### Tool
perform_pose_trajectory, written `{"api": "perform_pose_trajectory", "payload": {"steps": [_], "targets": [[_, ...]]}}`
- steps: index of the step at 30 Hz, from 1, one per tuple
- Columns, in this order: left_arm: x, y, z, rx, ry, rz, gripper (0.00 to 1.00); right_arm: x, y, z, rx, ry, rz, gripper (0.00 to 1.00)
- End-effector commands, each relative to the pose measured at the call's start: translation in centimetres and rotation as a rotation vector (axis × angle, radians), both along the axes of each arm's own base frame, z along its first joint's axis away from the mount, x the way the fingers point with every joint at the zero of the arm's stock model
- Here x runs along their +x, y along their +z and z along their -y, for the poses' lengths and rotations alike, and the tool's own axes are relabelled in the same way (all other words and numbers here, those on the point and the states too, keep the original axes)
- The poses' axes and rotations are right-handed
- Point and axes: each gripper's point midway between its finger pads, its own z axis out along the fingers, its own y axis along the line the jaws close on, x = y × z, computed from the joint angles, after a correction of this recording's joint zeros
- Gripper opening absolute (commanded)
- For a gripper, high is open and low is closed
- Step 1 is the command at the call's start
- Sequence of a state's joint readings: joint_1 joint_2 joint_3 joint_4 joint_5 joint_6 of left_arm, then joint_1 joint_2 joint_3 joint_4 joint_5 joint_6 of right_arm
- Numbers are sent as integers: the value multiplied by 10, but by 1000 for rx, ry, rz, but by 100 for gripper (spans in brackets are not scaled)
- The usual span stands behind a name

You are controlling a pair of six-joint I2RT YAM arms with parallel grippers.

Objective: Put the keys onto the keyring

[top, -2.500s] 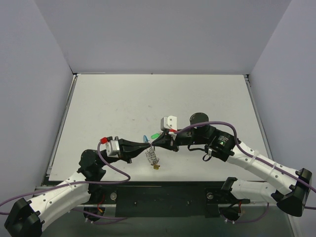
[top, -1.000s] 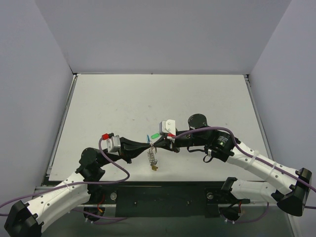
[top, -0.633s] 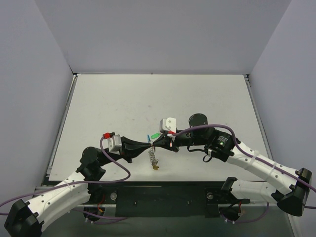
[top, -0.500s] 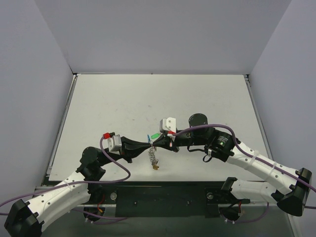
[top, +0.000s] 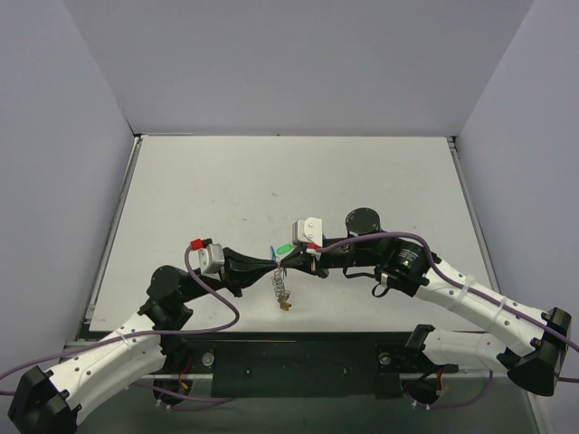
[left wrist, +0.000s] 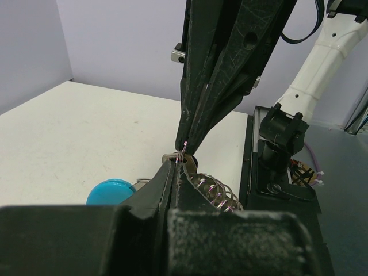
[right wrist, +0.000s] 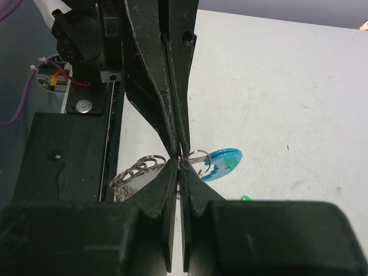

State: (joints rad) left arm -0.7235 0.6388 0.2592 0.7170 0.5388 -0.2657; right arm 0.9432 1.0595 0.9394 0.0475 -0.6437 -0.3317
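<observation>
Left gripper (top: 272,263) and right gripper (top: 289,261) met tip to tip above table (top: 271,181), near front edge. Each pair of fingers was pressed together, both nipping same thin strand of wire. Keyring (top: 280,287) coils hung below that pinch. Blue tag (left wrist: 112,191) lay just beside left tips. Green tag (top: 285,248) sat by right fingers; whether it was gripped, could not tell.

Flat white tabletop (top: 271,172) across the middle, with a few tiny dark specks (right wrist: 287,148) on its surface. Plain lavender-grey walls close it in on three sides: back wall (top: 298,63), left wall (top: 54,181), right wall (top: 534,163). Along the near edge runs a black metal mounting plate (top: 298,366).
</observation>
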Motion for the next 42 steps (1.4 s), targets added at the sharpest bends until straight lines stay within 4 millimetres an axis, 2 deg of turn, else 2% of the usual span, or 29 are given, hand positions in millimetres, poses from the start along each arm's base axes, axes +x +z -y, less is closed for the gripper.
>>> {"api": "perform_pose_trajectory", "payload": {"steps": [1,23,42], "targets": [[6,43,-7,-86,44,58,0,-6,6,0,12,41,28,0],[10,49,-13,-130,77,35,0,-8,-6,4,-25,47,48,0],[11,65,-27,-292,101,-12,0,-6,-3,2,1,34,33,0]]}}
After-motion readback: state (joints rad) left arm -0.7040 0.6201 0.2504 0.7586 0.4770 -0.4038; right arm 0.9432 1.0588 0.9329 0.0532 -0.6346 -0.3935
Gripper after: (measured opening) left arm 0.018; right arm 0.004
